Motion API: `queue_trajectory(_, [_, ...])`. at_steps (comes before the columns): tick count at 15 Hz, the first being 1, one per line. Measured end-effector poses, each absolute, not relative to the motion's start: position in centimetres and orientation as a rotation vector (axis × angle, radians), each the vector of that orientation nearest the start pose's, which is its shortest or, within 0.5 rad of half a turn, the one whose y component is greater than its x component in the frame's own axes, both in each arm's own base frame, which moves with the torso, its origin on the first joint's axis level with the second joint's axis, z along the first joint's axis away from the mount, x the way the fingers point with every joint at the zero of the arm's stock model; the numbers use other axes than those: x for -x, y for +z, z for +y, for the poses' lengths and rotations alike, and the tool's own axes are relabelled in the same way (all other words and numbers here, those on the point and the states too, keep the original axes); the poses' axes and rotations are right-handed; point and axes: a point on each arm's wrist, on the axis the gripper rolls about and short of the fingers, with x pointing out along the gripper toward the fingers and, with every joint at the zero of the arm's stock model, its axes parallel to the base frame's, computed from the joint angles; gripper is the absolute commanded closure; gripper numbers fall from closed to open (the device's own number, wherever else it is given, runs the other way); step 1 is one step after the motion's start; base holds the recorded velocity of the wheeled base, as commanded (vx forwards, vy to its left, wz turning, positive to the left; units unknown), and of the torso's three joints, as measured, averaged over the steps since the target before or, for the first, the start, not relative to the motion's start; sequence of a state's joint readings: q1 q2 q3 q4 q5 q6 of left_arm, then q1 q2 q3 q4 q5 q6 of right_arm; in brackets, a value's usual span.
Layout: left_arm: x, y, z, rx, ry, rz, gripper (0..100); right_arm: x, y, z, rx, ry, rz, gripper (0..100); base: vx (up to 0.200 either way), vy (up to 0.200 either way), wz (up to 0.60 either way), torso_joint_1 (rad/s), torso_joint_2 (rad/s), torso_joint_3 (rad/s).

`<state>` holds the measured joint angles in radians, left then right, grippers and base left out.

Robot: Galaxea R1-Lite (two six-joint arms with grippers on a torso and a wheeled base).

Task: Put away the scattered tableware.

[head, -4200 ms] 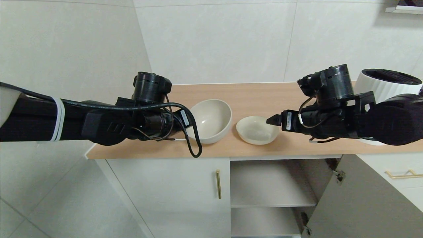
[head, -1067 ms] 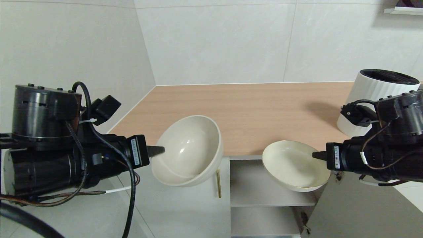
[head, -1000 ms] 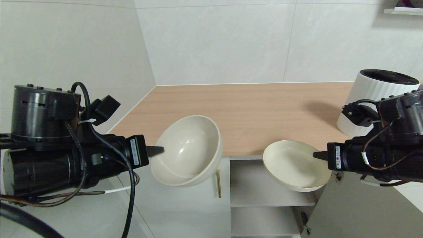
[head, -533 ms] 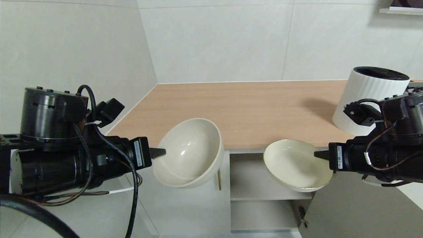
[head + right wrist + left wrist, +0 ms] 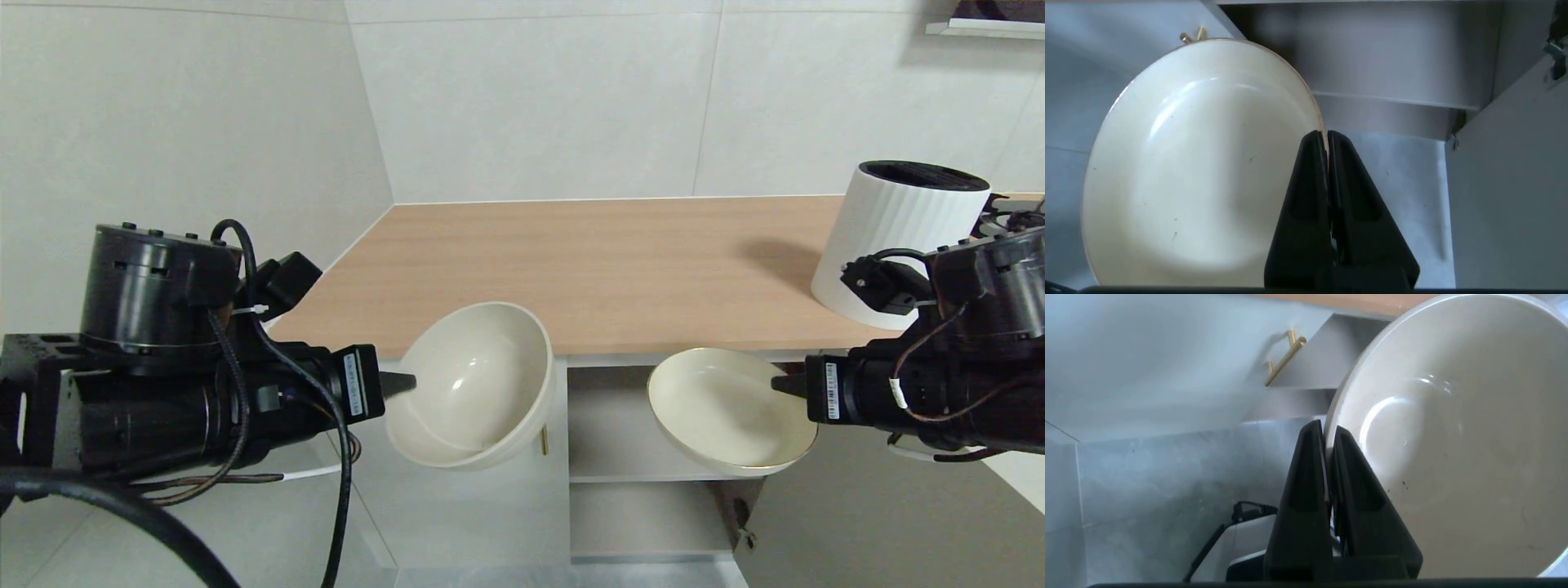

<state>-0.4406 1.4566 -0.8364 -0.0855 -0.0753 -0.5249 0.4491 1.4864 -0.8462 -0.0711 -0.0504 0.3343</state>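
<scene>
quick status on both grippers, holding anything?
Left gripper: shut on the deep bowl, at its rim.
Right gripper: shut on the shallow bowl, at its rim.

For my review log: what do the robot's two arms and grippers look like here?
Both arms are black, each with a drum-shaped housing. The left gripper and right gripper end in thin, wedge-shaped black fingers behind white barcode stickers. Loose black cables loop over both.

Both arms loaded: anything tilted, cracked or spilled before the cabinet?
Nothing damaged or spilled. The deep bowl in the left gripper hangs steeply tilted, pinched by its rim; the shallow bowl in the right gripper tilts less.
</scene>
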Motion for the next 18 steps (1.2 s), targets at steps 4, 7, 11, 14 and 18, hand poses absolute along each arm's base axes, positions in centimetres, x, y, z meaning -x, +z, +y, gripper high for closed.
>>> queue_trajectory(4, [-21.85,20.28,-10.48,0.4,-0.345,0.659,100,-22.74,19.57,10.55,-0.18,0.278,0.62,100,0.0,0.0,0.0,0.0,0.0,0.0])
queue_trajectory(7, [-21.91,20.19,-10.52,0.399,-0.345,0.663,100,-22.99,19.25,10.59,-0.178,0.273,0.632,100,0.0,0.0,0.0,0.0,0.0,0.0])
queue_trajectory(11, [-21.94,20.17,-10.51,0.399,-0.344,0.664,100,-23.11,19.09,10.64,-0.176,0.272,0.637,100,0.0,0.0,0.0,-0.132,0.34,0.193])
queue_trajectory(14, [-21.94,20.14,-10.52,0.398,-0.344,0.664,100,-23.12,19.06,10.66,-0.176,0.272,0.639,100,0.0,0.0,0.0,-0.183,0.47,0.273])
queue_trajectory(18, [-21.95,20.13,-10.52,0.399,-0.343,0.665,100,-23.15,19.02,10.66,-0.175,0.271,0.64,100,0.0,0.0,0.0,-0.074,0.2,0.121])
